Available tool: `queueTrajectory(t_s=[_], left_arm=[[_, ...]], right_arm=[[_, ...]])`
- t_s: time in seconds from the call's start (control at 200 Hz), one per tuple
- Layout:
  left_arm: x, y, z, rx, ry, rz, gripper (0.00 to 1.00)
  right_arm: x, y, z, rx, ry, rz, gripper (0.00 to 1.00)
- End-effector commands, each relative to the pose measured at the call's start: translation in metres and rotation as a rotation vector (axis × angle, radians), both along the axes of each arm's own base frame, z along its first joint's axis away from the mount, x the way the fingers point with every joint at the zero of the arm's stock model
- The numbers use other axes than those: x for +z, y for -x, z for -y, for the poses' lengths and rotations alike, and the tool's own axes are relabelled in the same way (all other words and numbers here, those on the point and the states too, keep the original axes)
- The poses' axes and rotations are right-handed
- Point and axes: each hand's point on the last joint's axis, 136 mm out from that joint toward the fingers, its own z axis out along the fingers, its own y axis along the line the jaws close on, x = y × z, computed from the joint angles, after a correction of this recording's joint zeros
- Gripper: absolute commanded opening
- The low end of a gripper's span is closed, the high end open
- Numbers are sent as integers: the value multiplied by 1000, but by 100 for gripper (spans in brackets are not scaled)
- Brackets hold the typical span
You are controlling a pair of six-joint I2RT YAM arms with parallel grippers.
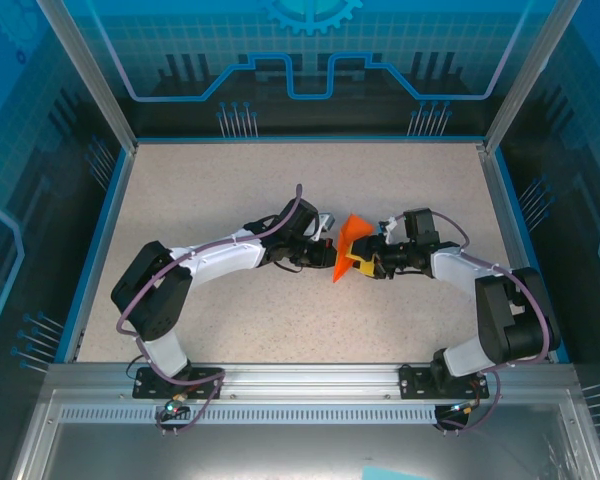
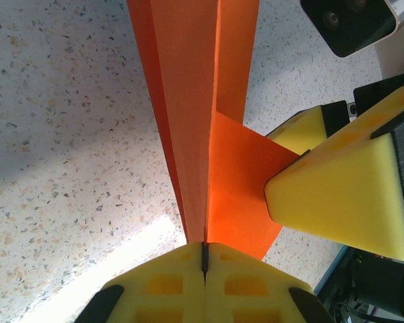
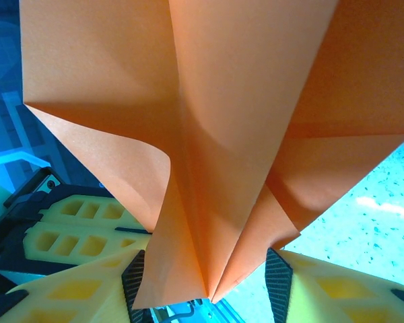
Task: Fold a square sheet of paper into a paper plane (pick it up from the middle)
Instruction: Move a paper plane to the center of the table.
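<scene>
Top view: bright orange folded paper plane (image 1: 348, 245) is held up off the speckled beige table (image 1: 280, 170), about mid-table, between the two arms. The left gripper (image 1: 327, 232) reaches in from the left and the right gripper (image 1: 364, 260) from the right. Both meet at the paper, very close to each other. Purple cables (image 1: 242, 238) run along both arms. Blue patterned enclosure walls (image 1: 310, 60) ring the table.

Left wrist view: left gripper (image 2: 203, 250) has its yellow foam jaws together, pinched on the lower edge of the paper plane (image 2: 188, 101). The long central crease runs straight up from the seam between them. The paper is narrow here, with layered folds on each side of the crease. Right gripper (image 2: 303, 158) comes in from the right. One yellow finger (image 2: 343, 202) lies in front of an orange flap and the other behind it, so its jaws are open around that flap.

Right wrist view: paper plane (image 3: 222, 101) fans wide overhead, with creased wings spreading left and right. One left flap curls loose. The folds converge downward into the right gripper (image 3: 209, 296), and yellow fingers (image 3: 337, 289) with dark pads stand open on both sides of the layers. Yellow latticed fingers of the left gripper (image 3: 74, 225) sit just beside it, lower left. The table shows bottom right.
</scene>
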Motion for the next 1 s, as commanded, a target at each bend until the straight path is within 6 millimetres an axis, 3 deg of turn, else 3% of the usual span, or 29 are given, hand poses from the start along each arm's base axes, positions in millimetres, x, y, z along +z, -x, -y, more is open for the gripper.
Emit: queueTrajectory(t_s=[0.0,0.18,0.36,0.595,0.995], left_arm=[[7,1,-2,-20,10,17,2],[9,0,-5,-13,9,22,2],[8,1,-4,-18,12,15,2],[5,1,-5,-17,1,14,2],[7,2,-4,-20,17,8,2]], right_arm=[[4,1,2,1,11,15,53],[0,8,6,1,15,2,53],[11,0,4,-3,-13,31,54],[7,11,7,4,10,12,55],[10,-5,0,-2,-14,26,55]])
